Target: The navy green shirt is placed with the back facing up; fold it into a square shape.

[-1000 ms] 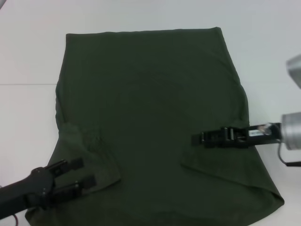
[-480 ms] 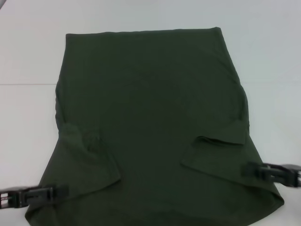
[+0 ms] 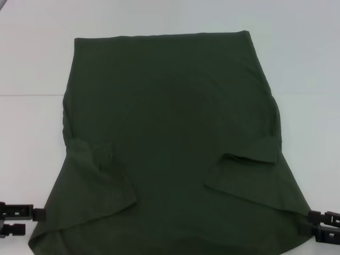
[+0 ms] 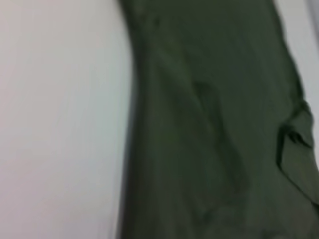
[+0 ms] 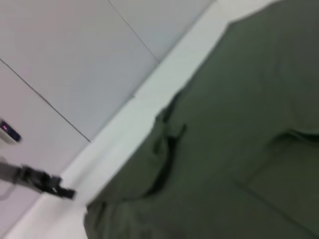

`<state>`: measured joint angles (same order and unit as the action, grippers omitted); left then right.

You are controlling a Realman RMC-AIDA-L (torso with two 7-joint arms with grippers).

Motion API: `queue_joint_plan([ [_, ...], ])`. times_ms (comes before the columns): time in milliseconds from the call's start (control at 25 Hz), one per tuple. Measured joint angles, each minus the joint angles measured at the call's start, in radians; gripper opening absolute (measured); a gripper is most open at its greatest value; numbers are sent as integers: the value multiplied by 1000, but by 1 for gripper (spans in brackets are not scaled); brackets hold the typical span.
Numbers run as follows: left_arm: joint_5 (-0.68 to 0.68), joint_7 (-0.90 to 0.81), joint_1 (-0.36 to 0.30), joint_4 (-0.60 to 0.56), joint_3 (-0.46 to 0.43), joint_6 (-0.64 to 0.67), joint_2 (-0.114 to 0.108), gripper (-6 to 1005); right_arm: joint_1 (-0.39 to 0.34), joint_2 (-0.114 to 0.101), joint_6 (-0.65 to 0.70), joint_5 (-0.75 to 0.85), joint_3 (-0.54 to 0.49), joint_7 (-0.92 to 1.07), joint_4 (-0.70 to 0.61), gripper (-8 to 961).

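The shirt is lying flat on the white counter, spreading across most of the head view, its straight edge at the far side and its wider part toward me. Both sleeves are lying folded inward onto the body: the left one is forming a rumpled flap low on my left, the right one a smoother flap with a raised lip low on my right. The near left corner of the cloth is curling up slightly. I am holding my left pincer low at the left edge of the head view, just beside the shirt's near left corner and apart from the cloth; its two black fingers are lying one above the other with a gap between them, so it is standing apart and gripping nothing. I am holding my right pincer at the right edge, just beside the shirt's near right corner; its two fingers are also showing a gap between them, so it is apart too and holding nothing. My left wrist view is showing the shirt running alongside bare counter, with a folded sleeve at one edge. My right wrist view is looking across the shirt with its creased sleeve fold, and the left pincer is appearing far off beyond the cloth.
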<state>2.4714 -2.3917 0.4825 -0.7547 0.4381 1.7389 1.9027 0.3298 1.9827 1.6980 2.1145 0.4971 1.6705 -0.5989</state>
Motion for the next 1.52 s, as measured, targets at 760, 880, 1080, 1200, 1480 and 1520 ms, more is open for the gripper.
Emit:
queue_joint_plan([
  [760,69,-40,40,-4,122,-89,23,890,33,-5,-9,72,9,-7,2,941],
  [880,71,-40,36,-4,125,-106,19,890,41,-5,-13,78,12,-6,2,941],
  [1080,114,-44,40,3,125,-134,18,890,51,-6,-15,79,14,-1,2,941],
  [1200,120,-44,42,5,123,-140,21,890,53,-5,-15,79,14,3,2,940],
  [1480,122,-49,50,6,125,-141,23,891,59,-7,-19,79,7,5,2,938],
  [1520,122,-50,52,8,126,-141,23,891,61,-7,-21,79,7,5,2,938],
])
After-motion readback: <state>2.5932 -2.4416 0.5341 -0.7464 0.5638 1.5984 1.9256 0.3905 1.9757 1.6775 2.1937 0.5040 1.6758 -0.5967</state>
